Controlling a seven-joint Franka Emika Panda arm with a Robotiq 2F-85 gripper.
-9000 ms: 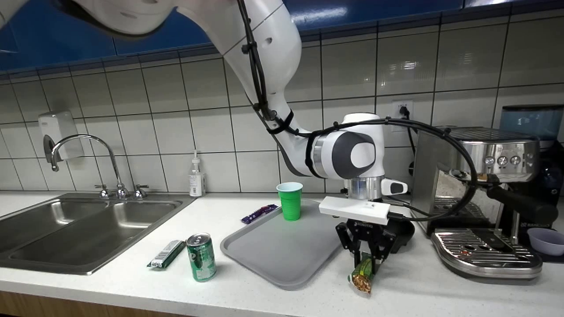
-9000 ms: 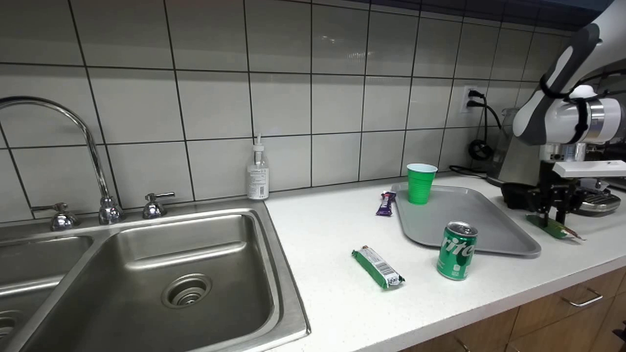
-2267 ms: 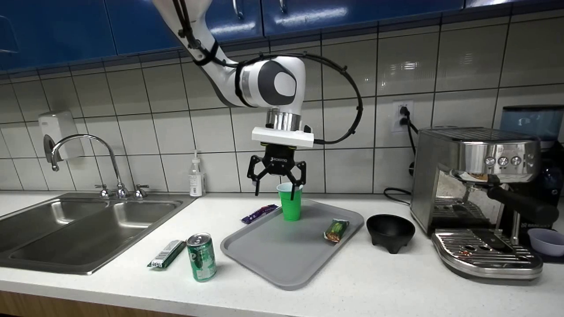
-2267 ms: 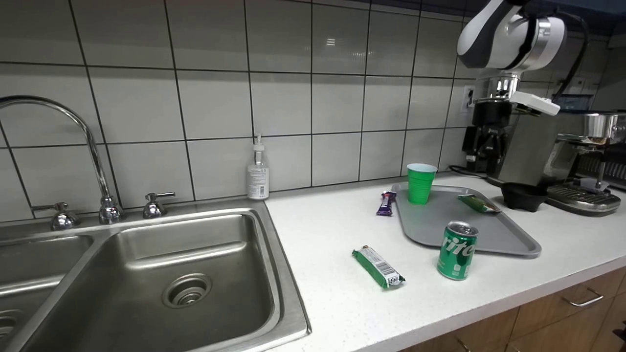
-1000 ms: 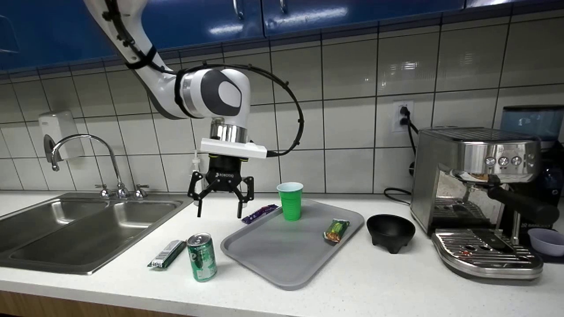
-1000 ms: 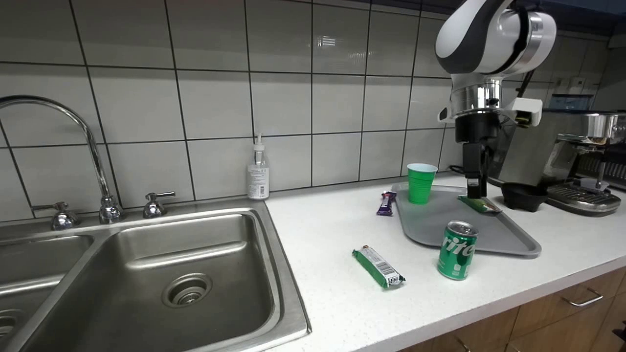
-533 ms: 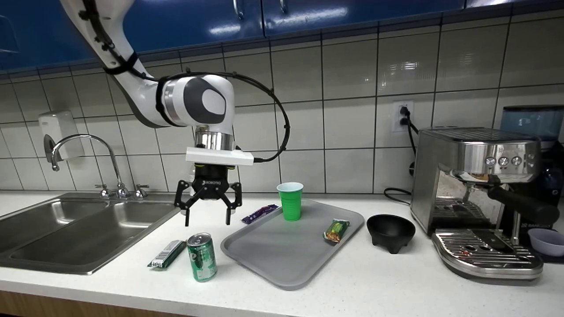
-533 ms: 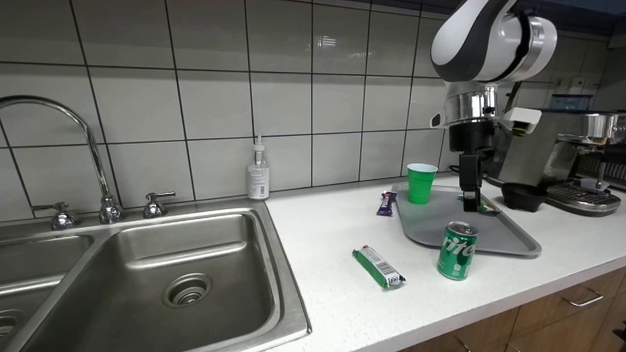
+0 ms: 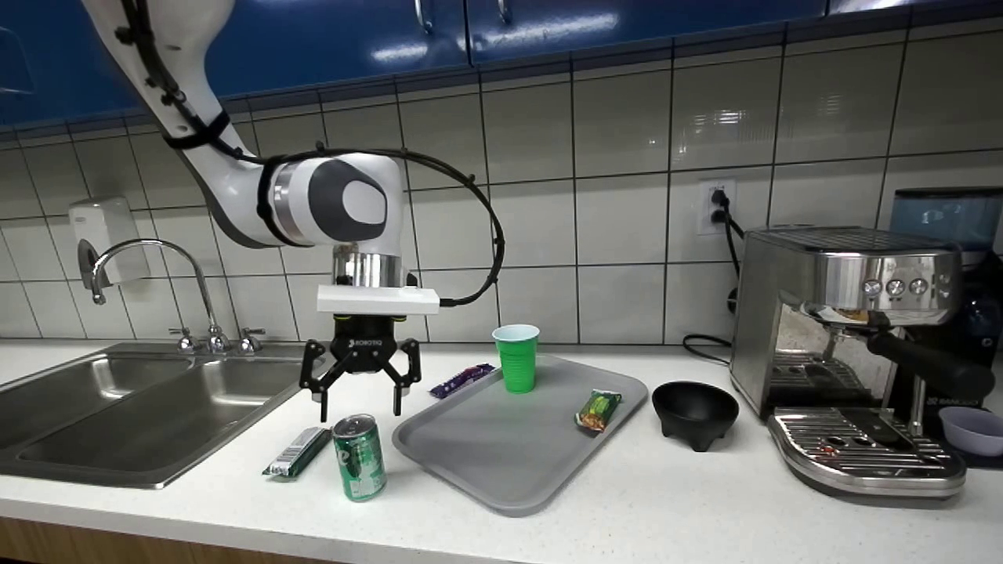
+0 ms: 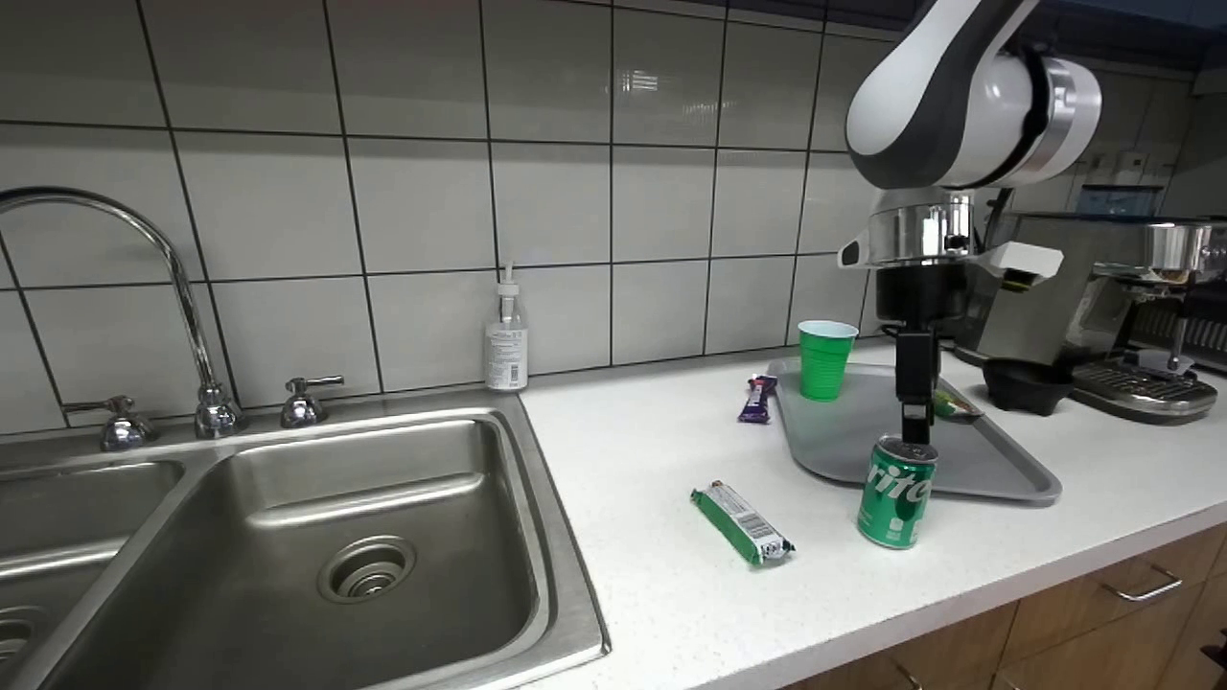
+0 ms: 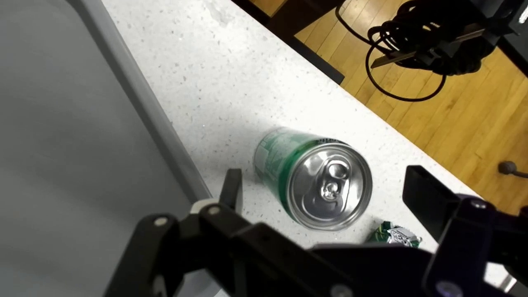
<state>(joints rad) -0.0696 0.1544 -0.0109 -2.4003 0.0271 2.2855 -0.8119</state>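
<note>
Gripper spread wide over a green can

A tiled wall rose behind a speckled white counter. The robot's arm reached down in front of it, over the counter. A double-basin sink was set into the counter, and well apart from it stood a steel coffee machine. Between the sink and the machine a gray tray lay flat.

The gripper pointed straight down above the can, its two fingers parted widely and holding nothing. In the wrist view the can's lid showed between the fingertips, apart from both.

A black bowl on stubby feet sat just beside the tray, on the coffee machine's side. A pump bottle stood near the wall by a corner of the sink. A green cup, pale inside, stood upright on the tray, toward the wall. The can stood upright on the counter near the tray, the letters "rite" readable in an exterior view.

Smallest were the wrapped snacks: a green-and-white bar on the counter between the sink and the can, a purple bar just beside the tray's edge near the cup, and a green packet on the tray, toward the bowl.
</note>
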